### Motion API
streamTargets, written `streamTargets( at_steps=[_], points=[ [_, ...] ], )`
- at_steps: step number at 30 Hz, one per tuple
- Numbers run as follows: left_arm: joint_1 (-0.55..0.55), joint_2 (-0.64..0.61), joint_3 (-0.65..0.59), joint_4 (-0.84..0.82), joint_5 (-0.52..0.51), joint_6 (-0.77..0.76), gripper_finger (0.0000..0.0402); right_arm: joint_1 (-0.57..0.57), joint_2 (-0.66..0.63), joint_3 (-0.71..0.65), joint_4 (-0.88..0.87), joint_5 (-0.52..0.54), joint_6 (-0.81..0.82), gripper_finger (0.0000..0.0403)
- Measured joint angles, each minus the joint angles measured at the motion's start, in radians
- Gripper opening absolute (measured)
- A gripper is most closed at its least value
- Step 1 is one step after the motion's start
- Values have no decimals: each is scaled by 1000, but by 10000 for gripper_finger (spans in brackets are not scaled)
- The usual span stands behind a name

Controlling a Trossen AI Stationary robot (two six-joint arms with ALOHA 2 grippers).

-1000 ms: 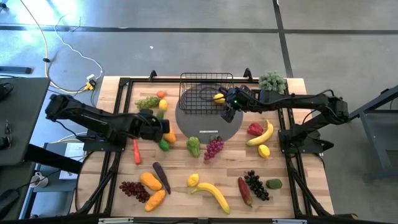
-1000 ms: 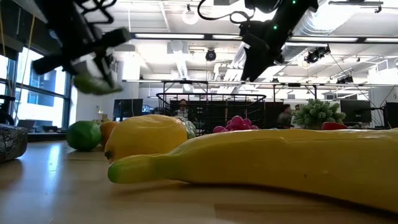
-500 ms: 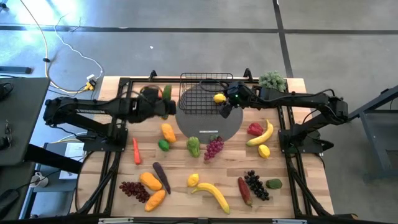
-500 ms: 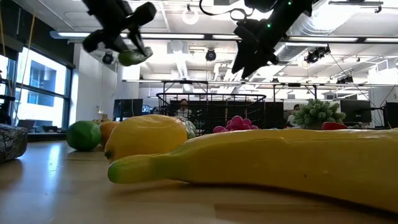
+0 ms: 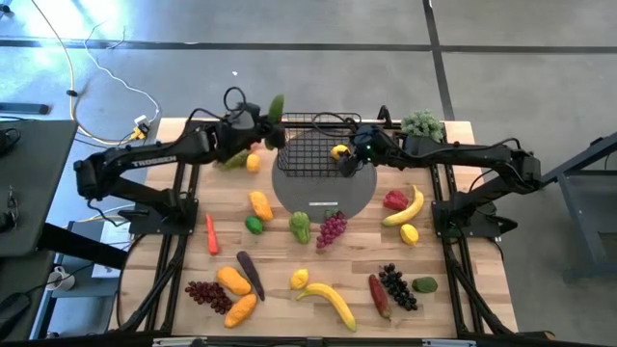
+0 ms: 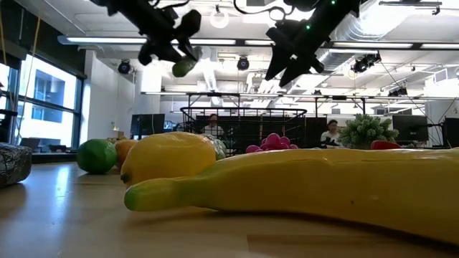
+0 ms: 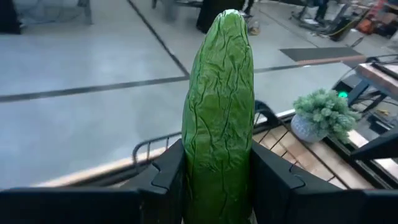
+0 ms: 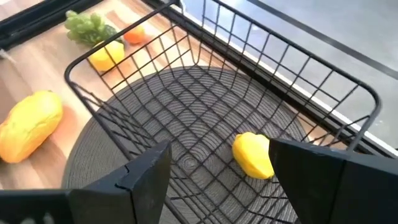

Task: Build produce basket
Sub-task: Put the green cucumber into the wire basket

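The black wire basket [image 5: 307, 145] stands on a grey round disc at the table's far middle, with one yellow lemon [image 5: 339, 151] inside it on the mesh floor [image 8: 254, 155]. My left gripper [image 5: 265, 127] hangs in the air by the basket's far left corner, shut on a long wrinkled green vegetable [image 7: 219, 106]. The low view shows that vegetable [image 6: 183, 67] well above the table. My right gripper [image 8: 219, 152] hovers open over the basket's right part [image 5: 349, 164], above the lemon, with nothing between its fingers. More produce lies scattered on the table. My left gripper pinches the green vegetable's near end [image 7: 217, 186] between its two fingers [image 7: 169, 174], one on each side. The fingers come nearly level from the table's left and lie across the vegetable. Its free end [image 5: 278, 102] sticks out past the fingertips, lifted clear of everything.
The grey disc [image 5: 323, 198] lies under the basket, a bushy plant [image 5: 422, 125] at the far right corner. An orange-yellow fruit [image 5: 260, 205], lime [image 5: 253, 225], carrot [image 5: 211, 234], purple grapes [image 5: 331, 229], bananas [image 5: 328, 299] and other pieces cover the near half.
My left gripper has swung from the table's left middle toward the far edge and up, coming beside the basket's far left corner, and its wrist has rolled. The green vegetable has gone with it, held throughout and clear of the table.
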Motion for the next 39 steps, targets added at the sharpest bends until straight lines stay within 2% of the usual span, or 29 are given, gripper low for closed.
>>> streamTargets(
  at_steps=[10,25,39],
  points=[
    [52,146,0,139,113,28,120,0,0,0,-2,64,88,252],
    [50,298,0,210,94,-62,121,0,0,0,-48,85,138,252],
    [44,341,-1,194,71,-135,126,0,0,0,-53,84,131,252]
  ],
)
